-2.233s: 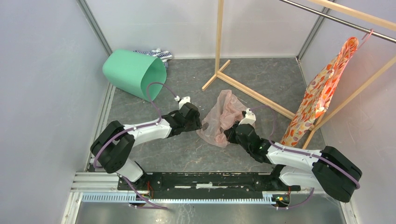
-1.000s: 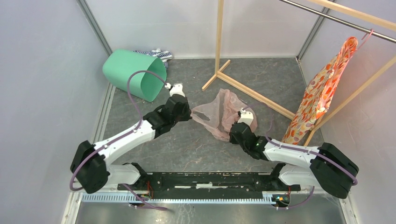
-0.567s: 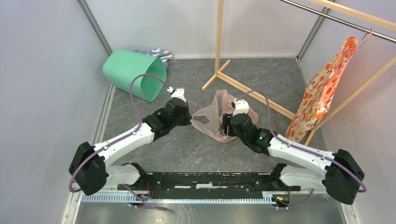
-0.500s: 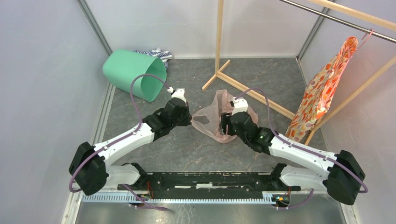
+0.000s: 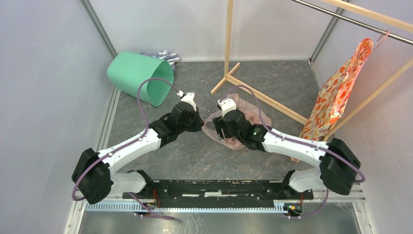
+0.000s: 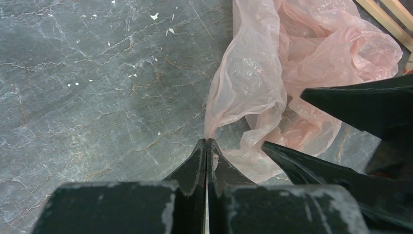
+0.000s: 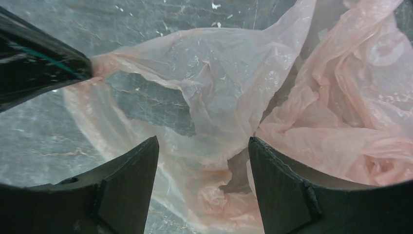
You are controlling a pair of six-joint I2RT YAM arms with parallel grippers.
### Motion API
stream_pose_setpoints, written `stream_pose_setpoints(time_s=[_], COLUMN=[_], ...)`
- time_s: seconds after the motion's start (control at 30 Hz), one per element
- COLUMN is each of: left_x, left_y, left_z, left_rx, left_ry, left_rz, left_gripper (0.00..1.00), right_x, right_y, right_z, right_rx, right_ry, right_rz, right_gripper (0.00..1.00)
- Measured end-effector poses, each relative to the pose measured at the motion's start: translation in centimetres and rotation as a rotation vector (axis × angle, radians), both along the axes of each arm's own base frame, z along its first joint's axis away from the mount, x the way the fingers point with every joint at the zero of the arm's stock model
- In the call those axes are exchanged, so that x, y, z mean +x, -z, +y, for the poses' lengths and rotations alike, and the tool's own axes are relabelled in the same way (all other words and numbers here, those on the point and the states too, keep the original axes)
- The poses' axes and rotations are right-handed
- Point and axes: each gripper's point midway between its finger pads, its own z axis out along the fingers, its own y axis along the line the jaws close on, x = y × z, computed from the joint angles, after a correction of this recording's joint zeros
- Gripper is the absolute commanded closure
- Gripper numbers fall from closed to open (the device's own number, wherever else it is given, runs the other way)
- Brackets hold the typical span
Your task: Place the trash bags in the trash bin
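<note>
Left wrist: left pincer [image 6: 206,142] clamps pink bag [image 6: 272,73] edge; right pincer [image 6: 282,118] gapes.

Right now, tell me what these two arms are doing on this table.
The left gripper is shut on one edge of the pale pink plastic trash bag, the rest of which lies crumpled on the grey tabletop. The right gripper hangs open over the bag's rumpled middle and holds nothing. The mint-green trash bin lies tipped at the far left with its mouth toward the arms. The bag is not yet in it.
</note>
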Motion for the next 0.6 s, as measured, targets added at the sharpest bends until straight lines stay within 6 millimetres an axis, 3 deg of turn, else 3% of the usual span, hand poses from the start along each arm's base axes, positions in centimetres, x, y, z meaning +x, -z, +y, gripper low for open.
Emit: stream_pose_setpoints(time_s=[0.03, 0.1, 0.13, 0.2, 0.27, 0.3, 0.4, 0.6], left_x=[-0.1, -0.2, -0.2, -0.2, -0.2, -0.2, -0.1, 0.3], left_y=[0.0, 0.0, 0.0, 0.0, 0.0, 0.0, 0.0, 0.1], left_z=[-0.1, -0.2, -0.2, -0.2, -0.2, -0.3, -0.1, 0.5], left_rx=[-0.003, -0.007, -0.007, -0.009, -0.01, -0.011, -0.011, -0.013], left_ry=[0.005, 0.012, 0.012, 0.014, 0.014, 0.016, 0.012, -0.006], left_rz=[0.002, 0.005, 0.005, 0.006, 0.007, 0.008, 0.01, 0.02], left_gripper=[0.98, 0.98, 0.97, 0.9, 0.78, 0.69, 0.53, 0.46], right_x=[0.2, 0.5, 0.6, 0.8, 1.1, 1.2, 1.6, 1.6], right_y=[0.6, 1.6, 1.9, 2.0, 1.6, 1.3, 0.7, 0.6], right_z=[0.0, 0.0, -0.1, -0.3, -0.2, -0.1, 0.1, 0.1], right_rx=[-0.021, -0.06, -0.072, -0.083, -0.08, -0.075, -0.059, -0.049], right_ry=[-0.001, 0.002, 0.007, 0.014, 0.023, 0.029, 0.042, 0.05], right_rz=[0.005, 0.011, 0.011, 0.004, -0.009, -0.014, -0.029, -0.03], right_gripper=[0.33, 0.51, 0.65, 0.86, 0.97, 1.0, 1.0, 1.0])
